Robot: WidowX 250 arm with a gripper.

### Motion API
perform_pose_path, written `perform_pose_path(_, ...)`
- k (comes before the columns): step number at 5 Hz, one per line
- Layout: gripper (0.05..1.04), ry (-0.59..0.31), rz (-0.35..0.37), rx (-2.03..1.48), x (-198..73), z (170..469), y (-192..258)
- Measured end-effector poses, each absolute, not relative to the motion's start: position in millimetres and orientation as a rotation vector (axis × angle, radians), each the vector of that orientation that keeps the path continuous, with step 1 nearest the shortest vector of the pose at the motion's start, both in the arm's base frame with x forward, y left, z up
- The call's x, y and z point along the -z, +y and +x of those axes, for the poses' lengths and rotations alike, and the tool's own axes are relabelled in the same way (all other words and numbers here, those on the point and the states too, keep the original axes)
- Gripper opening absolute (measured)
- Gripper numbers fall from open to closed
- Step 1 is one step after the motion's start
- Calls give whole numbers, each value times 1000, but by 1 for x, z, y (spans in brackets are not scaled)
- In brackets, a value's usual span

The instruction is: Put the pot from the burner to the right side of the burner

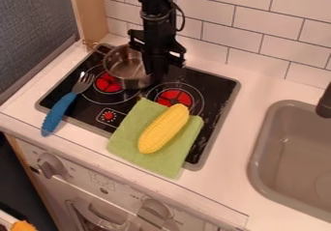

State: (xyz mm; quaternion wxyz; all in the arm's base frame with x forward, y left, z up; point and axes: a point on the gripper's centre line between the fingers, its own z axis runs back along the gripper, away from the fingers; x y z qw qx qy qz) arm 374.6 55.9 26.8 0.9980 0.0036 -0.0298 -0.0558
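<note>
Metal pot (126, 69) on stove (223, 83), partly over left burner (108, 82). End effector (155, 75) at pot's right rim; cannot tell whether wide, narrow or gripping. Right burner (174, 98) beside pot, partly under green cloth (126, 135). Yellow corn (163, 128) on cloth. Blue-handled fork (58, 111) across stove's left edge, handle end on table (226, 177). Gray sink (294, 152) at right.

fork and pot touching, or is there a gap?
Apart. The camera view shows a strip of black cooktop and part of the red burner between the tines of the fork and the pot's side.
</note>
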Motion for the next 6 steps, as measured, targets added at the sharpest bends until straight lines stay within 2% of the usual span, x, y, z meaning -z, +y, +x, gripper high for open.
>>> perform_pose_path(1,74,-45,10,123,-33,373,44)
perform_pose_path(2,68,-108,-9,164,-58,381,9)
perform_pose_path(3,63,-111,-51,214,-62,382,-34)
perform_pose_path(4,63,-111,-62,289,-59,387,-70)
perform_pose_path(5,90,-79,-52,301,-45,384,-80)
perform_pose_path(6,254,-60,-45,263,-42,380,-76)
